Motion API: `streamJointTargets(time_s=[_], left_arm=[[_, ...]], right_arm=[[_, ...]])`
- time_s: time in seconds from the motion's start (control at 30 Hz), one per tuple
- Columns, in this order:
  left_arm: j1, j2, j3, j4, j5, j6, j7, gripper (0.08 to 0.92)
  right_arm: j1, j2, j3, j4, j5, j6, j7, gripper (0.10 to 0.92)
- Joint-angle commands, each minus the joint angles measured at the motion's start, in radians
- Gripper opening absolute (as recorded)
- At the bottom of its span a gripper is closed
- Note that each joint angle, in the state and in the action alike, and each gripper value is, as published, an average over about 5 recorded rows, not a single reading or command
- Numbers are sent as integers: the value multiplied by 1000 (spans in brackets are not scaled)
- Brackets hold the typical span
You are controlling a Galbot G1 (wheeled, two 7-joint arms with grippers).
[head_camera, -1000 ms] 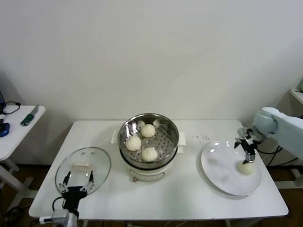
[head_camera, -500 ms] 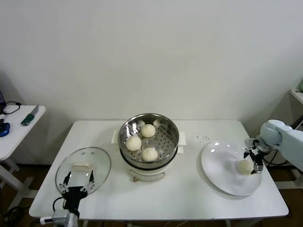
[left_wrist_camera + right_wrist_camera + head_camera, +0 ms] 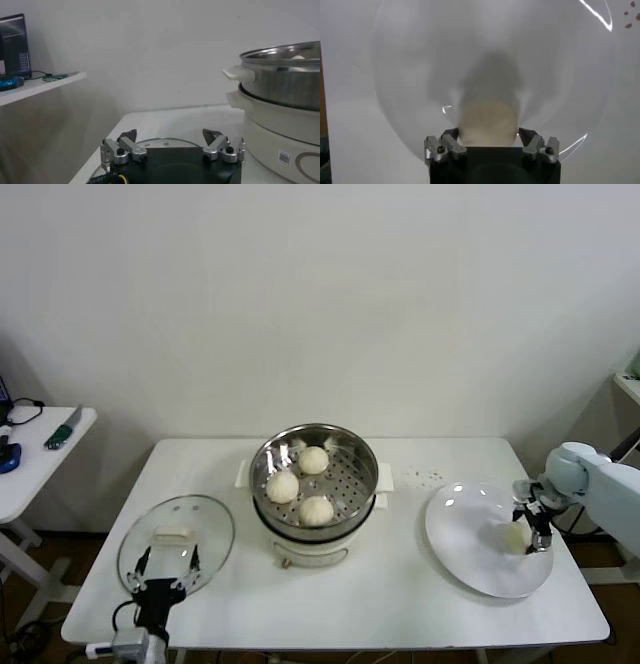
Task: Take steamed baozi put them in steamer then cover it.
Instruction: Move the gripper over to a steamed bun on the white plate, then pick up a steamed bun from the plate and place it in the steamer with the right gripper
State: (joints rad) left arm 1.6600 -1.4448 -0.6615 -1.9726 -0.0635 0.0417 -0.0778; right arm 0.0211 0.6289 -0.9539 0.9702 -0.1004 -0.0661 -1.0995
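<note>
Three steamed baozi [image 3: 313, 459] lie in the steel steamer [image 3: 360, 469] on its white pot base. The fourth baozi [image 3: 515, 536] lies on the white plate [image 3: 465, 534] at the right. My right gripper [image 3: 531, 527] is low over the plate, open, with a finger on each side of this baozi [image 3: 487, 120]. The right wrist view shows the gripper [image 3: 488, 136] with the bun filling the gap. The glass cover [image 3: 175, 539] lies flat at the table's front left. My left gripper [image 3: 165, 569] is open just above its near edge [image 3: 165, 144].
The steamer [image 3: 285, 75] stands right of the left gripper [image 3: 170, 137] in the left wrist view. Small dark crumbs [image 3: 425, 476] lie between steamer and plate. A side table [image 3: 30, 454] with small items stands at far left.
My right gripper has dropped lower and moved to the plate's right side, so its fingers now straddle the last baozi. The left arm has not moved.
</note>
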Motion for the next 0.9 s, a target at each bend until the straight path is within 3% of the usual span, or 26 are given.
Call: streamJointTargets(time_s=[0.03,0.37,0.63,0.9], left_arm=[[0,0,0,0,1,0,0,823],[11,1,1,-3,2,-3,0,823],[13,-6,23,-10,-6,-5,4,823],[10,-27,81,-19,5,-7,8,823]], right_arm=[[-14,13,14,-15,2,2,0,773],[61,9,-25,-22,77,-2,-16,691],[414,61,-311,1,388,-70,8,679],[785,258,-622,50,781,-163,60,680]])
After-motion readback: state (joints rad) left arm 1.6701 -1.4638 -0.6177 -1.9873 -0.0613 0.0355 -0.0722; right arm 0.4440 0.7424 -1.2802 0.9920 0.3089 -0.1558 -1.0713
